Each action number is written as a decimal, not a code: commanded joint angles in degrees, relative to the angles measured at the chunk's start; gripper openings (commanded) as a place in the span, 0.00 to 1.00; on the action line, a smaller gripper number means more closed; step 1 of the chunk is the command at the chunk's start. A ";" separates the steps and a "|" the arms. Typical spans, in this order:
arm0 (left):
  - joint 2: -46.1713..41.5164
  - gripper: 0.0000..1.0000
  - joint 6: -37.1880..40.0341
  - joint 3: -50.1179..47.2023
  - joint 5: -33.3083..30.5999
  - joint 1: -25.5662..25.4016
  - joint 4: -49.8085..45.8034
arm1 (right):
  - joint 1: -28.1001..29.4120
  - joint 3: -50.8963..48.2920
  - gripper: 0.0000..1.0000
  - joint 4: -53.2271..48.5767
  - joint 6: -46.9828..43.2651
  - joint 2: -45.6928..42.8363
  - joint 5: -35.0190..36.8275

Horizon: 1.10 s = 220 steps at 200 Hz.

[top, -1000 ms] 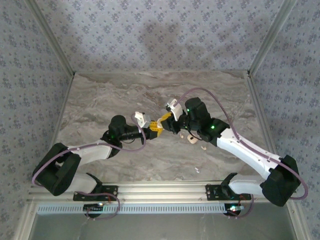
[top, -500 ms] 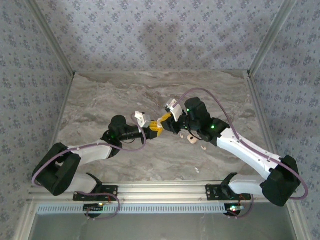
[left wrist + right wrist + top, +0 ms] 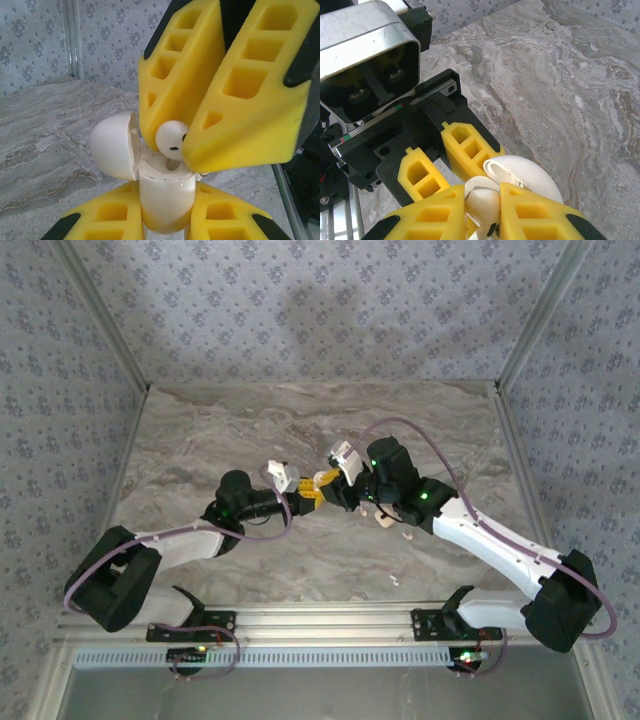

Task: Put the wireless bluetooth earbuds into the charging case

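Nearest me, my left gripper (image 3: 167,212) is clamped on the cream-white rounded plastic charging case (image 3: 165,192), held upright with its domed lid (image 3: 112,152) hinged open. At its mouth, my right gripper (image 3: 482,202) pinches one glossy white earbud (image 3: 171,141). The grey marble-patterned tabletop (image 3: 45,130) lies beyond.

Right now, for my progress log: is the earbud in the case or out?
Out, not seated: the right gripper pinches the earbud above the open case, its head clear of the rim.

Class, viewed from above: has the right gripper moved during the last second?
Yes, slightly: the right gripper has edged left, away from the cream disc on the table.
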 commanded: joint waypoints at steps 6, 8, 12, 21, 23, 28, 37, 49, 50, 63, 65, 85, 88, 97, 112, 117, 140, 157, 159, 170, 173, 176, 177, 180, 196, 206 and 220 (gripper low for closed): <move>-1.84 0.17 0.54 1.46 -0.25 -0.34 2.05 | -0.53 -0.37 0.21 1.26 1.03 -2.57 0.87; -1.74 0.17 0.44 1.38 -0.32 -0.32 2.10 | -0.62 -0.37 0.21 1.29 1.06 -2.74 0.89; -1.67 0.17 0.31 1.33 -0.47 -0.29 2.20 | -0.81 -0.38 0.21 1.41 1.20 -3.06 0.80; -1.46 0.16 0.04 1.17 -0.65 -0.29 2.48 | -1.32 -0.43 0.21 1.72 1.63 -3.73 0.34; -1.38 0.16 -0.09 1.15 -0.64 -0.29 2.58 | -1.41 -0.39 0.21 1.87 1.74 -3.89 0.23; -1.23 0.16 -0.33 1.07 -0.70 -0.32 2.91 | -1.66 -0.46 0.21 2.29 1.94 -4.24 -0.06; -0.88 0.16 -0.87 0.96 -0.83 -0.30 3.70 | -2.09 -0.60 0.21 2.96 2.66 -4.79 -0.70; -0.69 0.16 -1.36 0.80 -1.12 -0.31 4.26 | -2.69 -0.88 0.21 3.99 3.91 -5.43 -1.66; -0.67 0.16 -1.37 0.80 -1.13 -0.30 4.29 | -2.72 -0.89 0.21 4.05 4.03 -5.49 -1.74; -0.57 0.16 -1.39 0.79 -1.47 -0.32 4.14 | -3.16 -1.30 0.21 4.91 5.22 -6.20 -2.57; -0.59 0.16 -1.41 0.79 -1.53 -0.34 4.14 | -3.25 -1.38 0.21 4.95 5.34 -6.35 -2.61; -0.70 0.16 -1.39 0.81 -1.58 -0.33 4.05 | -3.28 -2.28 0.22 5.09 6.15 -7.20 -2.89; -0.68 0.16 -1.45 0.80 -1.60 -0.29 4.05 | -3.36 -2.43 0.22 5.14 6.24 -7.28 -2.77; -0.65 0.16 -1.45 0.81 -1.34 -0.31 4.13 | -3.33 -2.83 0.22 5.32 6.63 -7.40 -2.46; -0.57 0.16 -1.64 1.05 -0.98 -0.32 4.14 | -3.36 -3.72 0.22 7.04 7.60 -7.23 -2.57; -0.52 0.16 -1.80 1.06 -0.88 -0.29 4.22 | -3.33 -3.88 0.22 7.80 7.86 -7.02 -2.70; -0.52 0.16 -2.82 1.49 0.15 -0.29 4.61 | -3.27 -3.80 0.22 9.40 8.20 -5.44 -3.15; -0.48 0.16 -3.23 1.50 0.36 -0.39 4.91 | -3.33 -3.67 0.22 10.30 8.02 -4.38 -3.22; -0.48 0.16 -3.28 1.50 0.36 -0.42 4.92 | -3.38 -3.66 0.21 10.41 7.95 -4.29 -3.23; -0.48 0.16 -3.27 1.50 0.36 -0.42 4.93 | -3.45 -3.62 0.22 11.14 8.02 -3.90 -3.39; -0.47 0.16 -3.29 1.52 0.37 -0.40 4.93 | -3.45 -3.56 0.22 11.29 8.02 -3.85 -3.41; -0.42 0.16 -3.25 1.50 0.36 -0.39 4.93 | -3.38 -3.61 0.22 11.55 8.10 -3.76 -3.49; -0.40 0.16 -3.29 1.54 0.36 -0.43 4.93 | -3.37 -3.62 0.22 11.62 8.10 -3.69 -3.50; -0.39 0.16 -3.32 1.51 0.31 -0.46 4.91 | -3.40 -3.62 0.22 11.75 8.15 -3.58 -3.57; -0.48 0.16 -3.41 1.71 0.27 -0.46 4.84 | -3.38 -3.51 0.22 12.46 8.28 -3.03 -3.77; -0.61 0.16 -3.41 1.76 0.27 -0.42 4.84 | -3.38 -3.54 0.22 12.80 8.37 -2.70 -3.92; -0.56 0.16 -3.54 1.94 0.27 -0.43 4.92 | -3.40 -3.54 0.22 13.22 8.55 -2.26 -4.01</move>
